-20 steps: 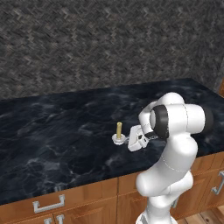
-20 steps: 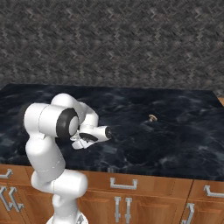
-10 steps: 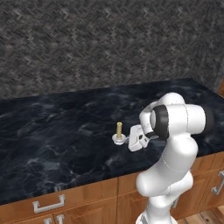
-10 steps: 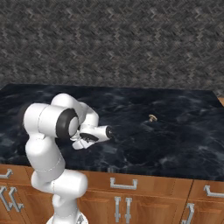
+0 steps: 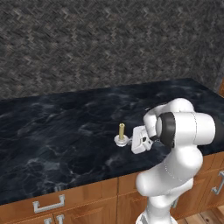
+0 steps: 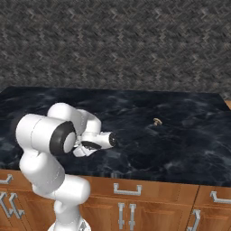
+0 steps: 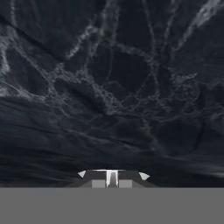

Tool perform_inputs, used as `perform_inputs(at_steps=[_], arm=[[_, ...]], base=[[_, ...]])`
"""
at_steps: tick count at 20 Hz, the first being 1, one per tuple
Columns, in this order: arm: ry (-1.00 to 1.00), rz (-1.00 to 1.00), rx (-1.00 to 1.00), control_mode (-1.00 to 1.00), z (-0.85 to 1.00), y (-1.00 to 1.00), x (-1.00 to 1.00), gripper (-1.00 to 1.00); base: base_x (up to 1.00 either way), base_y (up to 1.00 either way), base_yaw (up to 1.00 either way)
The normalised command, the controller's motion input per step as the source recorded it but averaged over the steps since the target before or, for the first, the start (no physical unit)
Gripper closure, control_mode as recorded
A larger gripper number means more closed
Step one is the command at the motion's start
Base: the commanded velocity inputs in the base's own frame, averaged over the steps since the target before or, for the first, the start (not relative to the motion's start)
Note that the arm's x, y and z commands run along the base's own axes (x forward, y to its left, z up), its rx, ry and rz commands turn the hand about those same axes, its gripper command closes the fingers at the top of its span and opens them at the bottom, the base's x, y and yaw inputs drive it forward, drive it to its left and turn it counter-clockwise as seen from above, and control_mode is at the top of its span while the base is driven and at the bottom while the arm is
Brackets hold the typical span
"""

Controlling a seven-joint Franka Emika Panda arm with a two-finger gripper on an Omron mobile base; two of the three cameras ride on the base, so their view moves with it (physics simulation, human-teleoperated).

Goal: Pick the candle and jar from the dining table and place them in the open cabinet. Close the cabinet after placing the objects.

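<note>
Closed right beside the small round white-silver holder of the short yellow-gold stick candle [image 5: 121, 131], the tool [image 5: 128, 141] reaches out low from the white arm [image 5: 181, 131] over the near part of the desk [image 5: 57, 135], a broad slab of black marble with white veins. From the left base camera the candle stands upright, its holder right at the tool's tip, towards the near edge of the desk and a little right of its middle. From the right base camera the tool [image 6: 113, 140] points left along the desk from the arm's folded wrist, its fingertips hidden behind the arm; the candle cannot be told there. Farther right and farther back on the marble lies a small tan-brown object [image 6: 157, 121], well apart from the tool; what it is cannot be told. In the hand camera the two dark finger tips [image 7: 98, 176] sit close together with a narrow pale sliver between them, over veined black marble. Below the desk's front edge runs a warm brown wood base [image 6: 149, 198] with silver handles [image 6: 127, 190]. A dark grey herringbone wall [image 5: 109, 43] rises behind the desk.
</note>
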Motion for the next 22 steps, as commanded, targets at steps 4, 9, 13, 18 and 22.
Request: perform_inputs(at_steps=[4, 9, 13, 18, 22], arm=[[0.00, 0.00, 0.02, -1.00, 0.29, -0.04, -0.24, 1.00], [0.00, 0.00, 0.04, -1.00, 0.49, -0.08, -0.20, 1.00], [0.00, 0.00, 0.03, -1.00, 0.52, -0.09, -0.22, 1.00], [0.00, 0.00, 0.00, -1.00, 0.50, -0.12, -0.29, 1.00], [0.00, -0.01, 0.00, -1.00, 0.43, -0.09, -0.34, 1.00]], base=[[0.00, 0.00, 0.00], [0.00, 0.00, 0.00], [0.00, 0.00, 0.00], [0.00, 0.00, 0.00], [0.00, 0.00, 0.00]])
